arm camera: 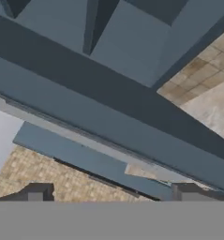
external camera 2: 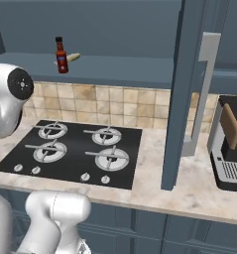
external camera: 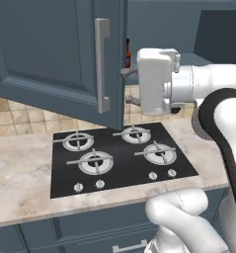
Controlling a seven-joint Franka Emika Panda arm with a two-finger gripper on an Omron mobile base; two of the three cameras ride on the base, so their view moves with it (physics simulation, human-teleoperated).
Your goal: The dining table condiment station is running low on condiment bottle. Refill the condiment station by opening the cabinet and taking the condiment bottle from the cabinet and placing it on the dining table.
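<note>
Right base view gives you the clearest look at the condiment bottle (external camera 2: 61, 55): it stands upright on the shelf of the cabinet (external camera 2: 140, 69), well to the left, with a small pale object (external camera 2: 73, 57) lying just behind it. In the left base view the bottle (external camera: 127, 53) is only a sliver past the edge of the left door (external camera: 55, 54), which is swung out toward you with its bar handle (external camera: 102, 66) facing the arm. The right door (external camera 2: 182, 94) also stands open, hanging over the stone worktop (external camera 2: 199, 186) beside the gas hob (external camera 2: 75, 151).

Your tool (arm camera: 108, 199) has its two tips set wide apart and grips nothing; the hand view looks at blue cabinet panelling and tiled wall, the bottle not in its sight.

The risks, as they look from here: the wrist sits close beside the left door's edge, so a careless reach could knock that door or snag its handle. The bottle is slim and tall and would probably tip if one finger strikes it first, falling toward the hob. The pale object behind could be shoved or pinched along with it. The dining table is not in shot, so the carry there remains ahead.
</note>
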